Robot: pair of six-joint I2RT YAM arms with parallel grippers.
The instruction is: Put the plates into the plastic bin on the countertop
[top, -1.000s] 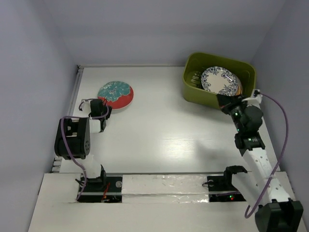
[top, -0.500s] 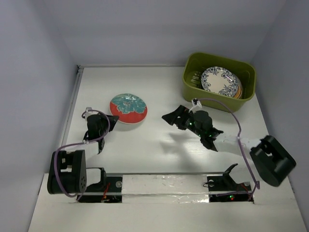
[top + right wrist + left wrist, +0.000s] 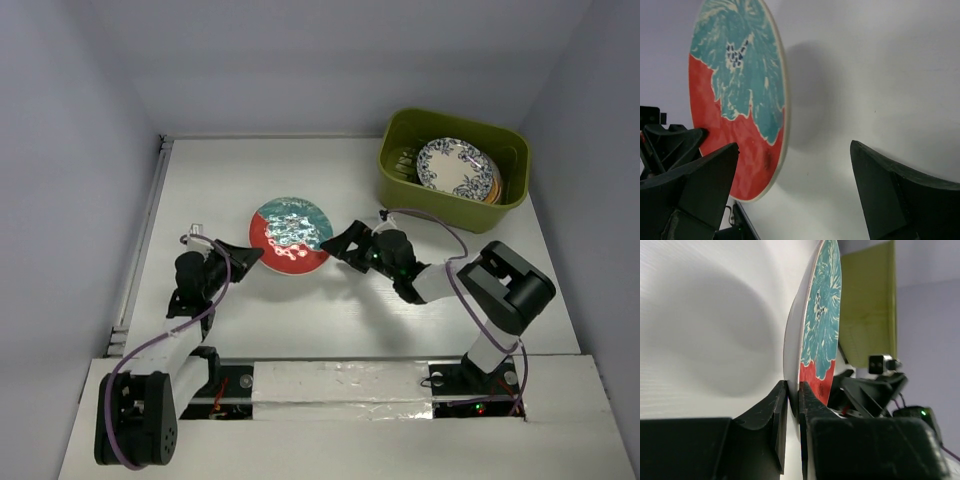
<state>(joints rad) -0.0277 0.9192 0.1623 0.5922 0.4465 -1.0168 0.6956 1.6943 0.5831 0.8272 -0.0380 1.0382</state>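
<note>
1. Pinching the near rim of the red-teal plate point(image 3: 290, 235), the left fingers point(image 3: 771, 415) hold it over the middle of the bench point(image 3: 330, 320).
2. Spread wide, the right fingers point(image 3: 890, 195) wait just beside its opposite rim, grasping nothing.
3. It looks stiff, light, glossy and breakable; the rim is the best hold.
4. Count: one plate outside the bin point(image 3: 440, 205); inside, a stack topped by a white-blue plate point(image 3: 455, 168), number hidden.

Lower plates point(image 3: 496, 186) in the bin point(image 3: 425, 205) mostly hidden under the white-blue plate point(image 3: 455, 167); floral plate point(image 3: 822, 325) cut off at top, left wrist view.
</note>
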